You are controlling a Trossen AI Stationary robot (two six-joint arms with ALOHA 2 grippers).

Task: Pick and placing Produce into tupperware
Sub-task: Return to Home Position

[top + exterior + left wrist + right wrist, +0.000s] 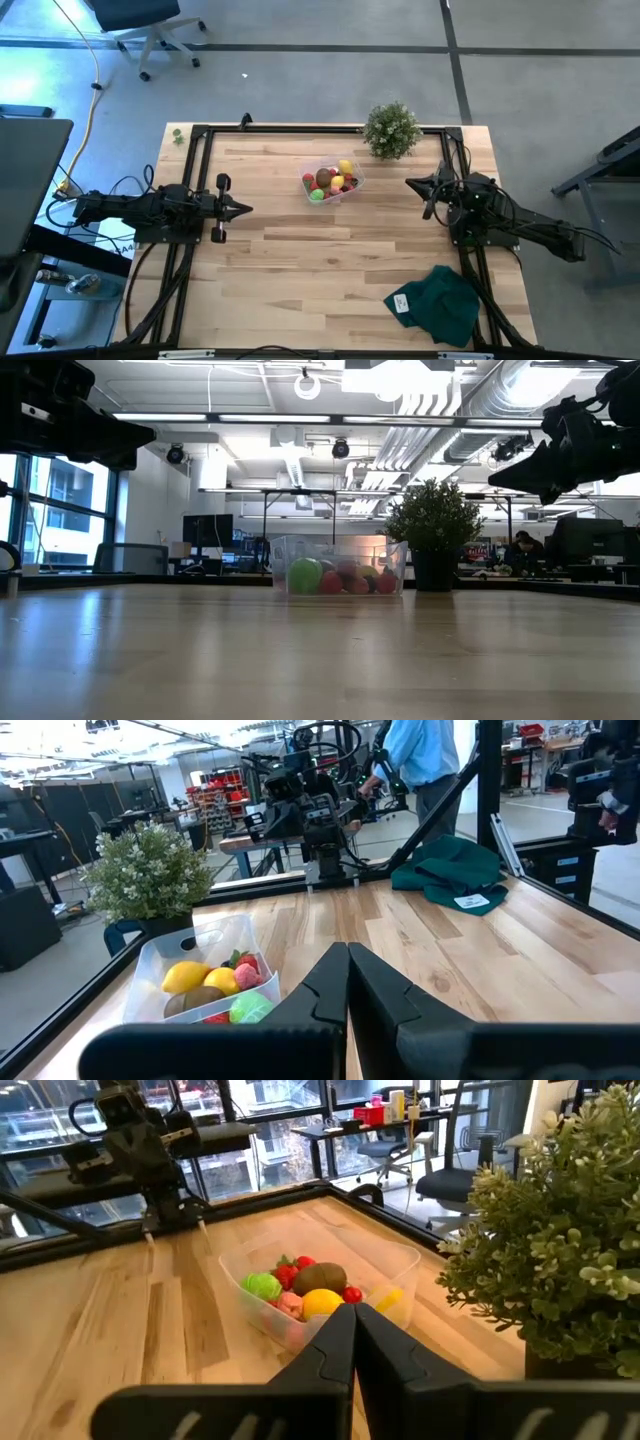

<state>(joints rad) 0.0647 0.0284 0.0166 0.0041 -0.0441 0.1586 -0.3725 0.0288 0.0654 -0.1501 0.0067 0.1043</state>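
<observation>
While resting at opposite edges of the table point(300, 270), both claws point inward | left gripper point(243, 209) clenched on nothing | right gripper point(412, 183) pinched together, empty | produce point(330, 183) piled inside tupperware point(322, 166), between the two grippers | potted plant point(391, 130) just beside tupperware | green cloth point(440, 303) well apart

Wooden table point(300, 265) bears tupperware point(359, 181), potted plant point(391, 130), green cloth point(440, 305).

I read the table point(300, 260) as pale wood planks with a low satin sheen. The tupperware point(395, 1268) is clear, glossy plastic and the produce point(320, 1277) looks smooth. The cloth point(440, 305) is matt, soft and creased.
</observation>
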